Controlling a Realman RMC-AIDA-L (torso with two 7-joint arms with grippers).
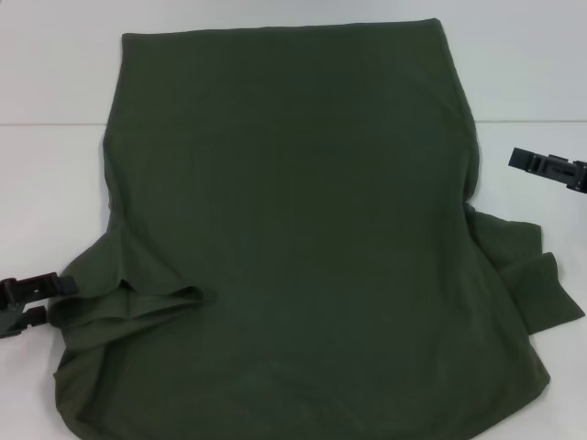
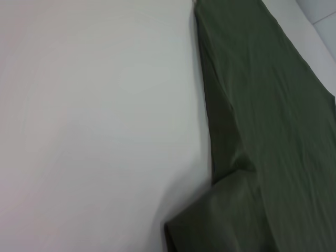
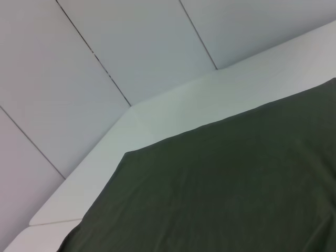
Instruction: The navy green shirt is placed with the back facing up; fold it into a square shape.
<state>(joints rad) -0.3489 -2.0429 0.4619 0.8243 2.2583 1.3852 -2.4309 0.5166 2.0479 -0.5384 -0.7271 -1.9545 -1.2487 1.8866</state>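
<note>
The navy green shirt [image 1: 303, 229] lies spread flat over most of the white table [image 1: 55, 165], its left sleeve [image 1: 128, 307] folded inward over the body and its right sleeve [image 1: 537, 284] rumpled at the side. My left gripper [image 1: 29, 304] sits low at the shirt's left edge by the folded sleeve, open, fingertips at the cloth's border. My right gripper [image 1: 548, 169] hovers off the shirt's right side, apart from the fabric. The left wrist view shows the shirt's edge [image 2: 262, 136] on the table. The right wrist view shows a far corner of the shirt [image 3: 220, 189].
White table surface [image 2: 94, 126] borders the shirt on both sides. A pale panelled wall [image 3: 105, 52] rises behind the table's far edge [image 3: 173, 100].
</note>
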